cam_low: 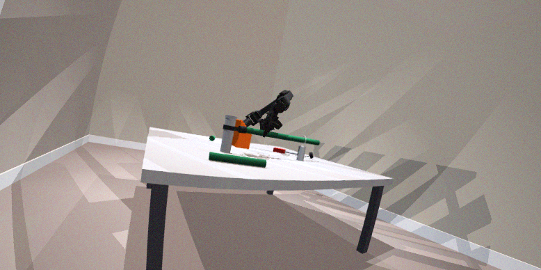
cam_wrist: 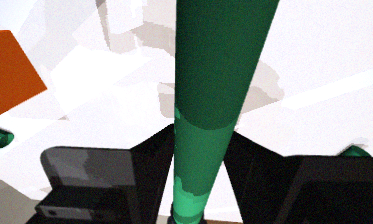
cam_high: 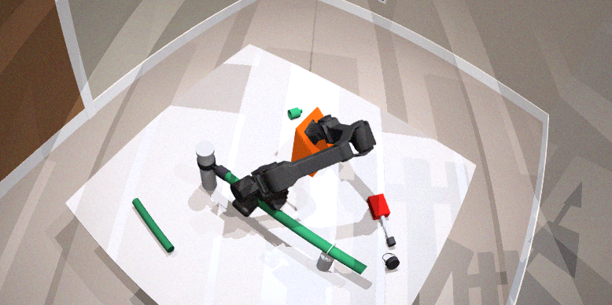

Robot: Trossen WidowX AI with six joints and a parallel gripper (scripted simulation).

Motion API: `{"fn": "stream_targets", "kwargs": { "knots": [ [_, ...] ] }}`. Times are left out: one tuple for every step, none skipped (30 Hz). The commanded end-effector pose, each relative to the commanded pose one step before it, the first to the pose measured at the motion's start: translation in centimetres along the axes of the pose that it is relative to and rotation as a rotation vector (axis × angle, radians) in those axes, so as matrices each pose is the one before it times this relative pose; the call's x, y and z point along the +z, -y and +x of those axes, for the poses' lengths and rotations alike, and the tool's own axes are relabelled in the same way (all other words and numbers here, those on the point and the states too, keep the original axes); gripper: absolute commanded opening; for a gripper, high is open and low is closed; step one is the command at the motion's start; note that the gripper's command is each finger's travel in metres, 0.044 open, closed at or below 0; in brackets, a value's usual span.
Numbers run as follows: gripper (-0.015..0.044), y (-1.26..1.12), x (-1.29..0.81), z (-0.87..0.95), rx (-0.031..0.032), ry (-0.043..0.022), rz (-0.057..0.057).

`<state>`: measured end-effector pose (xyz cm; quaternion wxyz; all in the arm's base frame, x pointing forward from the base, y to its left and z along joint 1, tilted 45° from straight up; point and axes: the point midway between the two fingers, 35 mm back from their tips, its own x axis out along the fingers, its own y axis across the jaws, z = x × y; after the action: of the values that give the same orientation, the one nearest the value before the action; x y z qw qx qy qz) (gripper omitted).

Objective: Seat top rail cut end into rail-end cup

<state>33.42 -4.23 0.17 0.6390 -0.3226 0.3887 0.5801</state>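
Hand [cam_high: 252,200] clenched on green rail [cam_high: 300,228] near the post [cam_high: 206,166], well inside the table edge [cam_low: 265,182].

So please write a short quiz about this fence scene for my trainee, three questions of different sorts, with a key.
1. True or false: the hand is shut on the long green rail.
2. Which thing lies loose on the table, away from the posts? A) short green tube B) blue cup C) yellow ball
3. Fill in: the rail's far end rests through a loop on the small grey ____.

Key: 1 true; 2 A; 3 post.
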Motion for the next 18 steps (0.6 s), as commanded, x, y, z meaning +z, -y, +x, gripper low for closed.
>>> {"fn": "stream_targets", "kwargs": {
  "knots": [
    [0.0, 0.396, -1.004, -0.604, -0.0178, -0.01532, 0.0065],
    [0.0, 0.009, -0.077, 0.042, -0.00001, -0.00004, 0.0],
    [0.0, 0.01, -0.082, 0.042, -0.00001, -0.00004, 0.0],
    [0.0, 0.012, -0.078, 0.041, -0.00001, -0.00004, 0.0],
    [0.0, 0.014, -0.076, 0.045, -0.00001, -0.00003, 0.0],
    [0.0, 0.018, -0.076, 0.053, -0.00002, -0.00003, 0.0],
    [0.0, 0.018, -0.069, 0.055, -0.00002, -0.00002, 0.0],
    [0.0, 0.017, -0.066, 0.052, -0.00002, -0.00002, 0.0],
    [0.0, 0.016, -0.075, 0.05, -0.00002, -0.00003, 0.0],
    [0.0, 0.012, -0.08, 0.042, -0.00001, -0.00004, 0.0],
    [0.0, 0.007, -0.083, 0.037, -0.00001, -0.00004, 0.0],
    [0.0, 0.003, -0.084, 0.038, -0.00001, -0.00004, 0.0],
    [0.0, -0.001, -0.084, 0.043, -0.00001, -0.00004, 0.0],
    [0.0, -0.005, -0.075, 0.042, 0.0, -0.00003, 0.0],
    [0.0, -0.008, -0.075, 0.042, 0.0, -0.00003, 0.0],
    [0.0, -0.01, -0.077, 0.038, 0.0, -0.00004, 0.0],
    [0.0, -0.012, -0.08, 0.033, 0.0, -0.00004, 0.0],
    [0.0, -0.012, -0.082, 0.028, 0.0, -0.00004, 0.0]
  ]
}}
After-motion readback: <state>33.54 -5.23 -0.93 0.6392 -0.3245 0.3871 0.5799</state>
